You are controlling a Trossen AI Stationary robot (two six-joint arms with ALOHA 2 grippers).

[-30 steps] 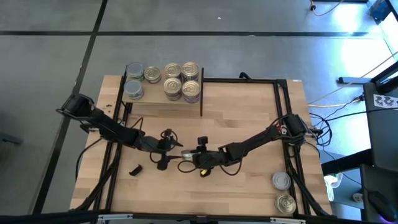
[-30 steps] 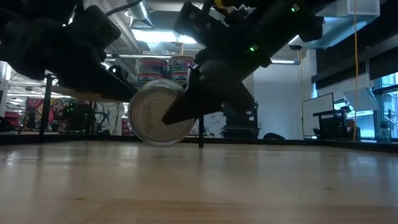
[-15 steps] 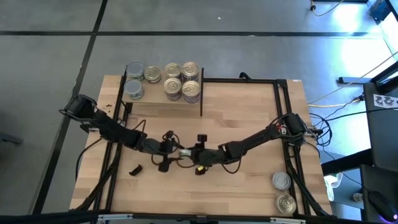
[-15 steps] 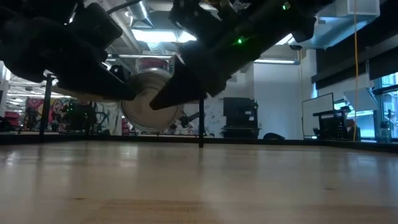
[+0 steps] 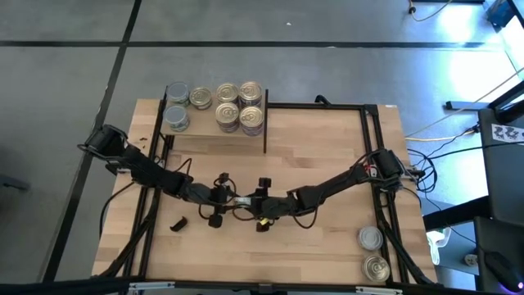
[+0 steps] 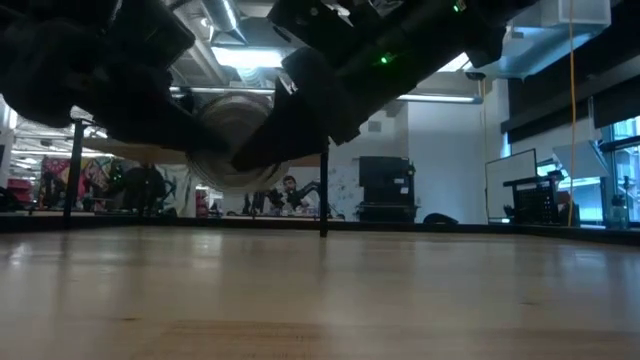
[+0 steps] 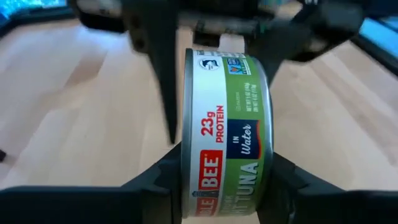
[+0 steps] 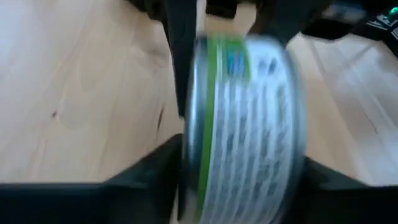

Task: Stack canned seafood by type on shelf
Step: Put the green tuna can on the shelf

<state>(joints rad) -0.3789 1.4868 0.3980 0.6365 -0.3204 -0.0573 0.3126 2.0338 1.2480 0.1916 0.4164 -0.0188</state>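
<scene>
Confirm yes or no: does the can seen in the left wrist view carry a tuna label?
Yes. The can stands on edge between the left gripper fingers, and its green-and-white label reads "TUNA" and "in Water".

Both arms (image 5: pixel 246 201) crowd the table's middle; the shelf (image 5: pixel 214 136) with tins (image 5: pixel 239 106) blocks far left; open boards lie far right.

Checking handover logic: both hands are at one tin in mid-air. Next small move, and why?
Probably the right hand backs off. The left hand clamps the tin across its flat ends, off the table, and the shelf lies on the left arm's side.
</scene>
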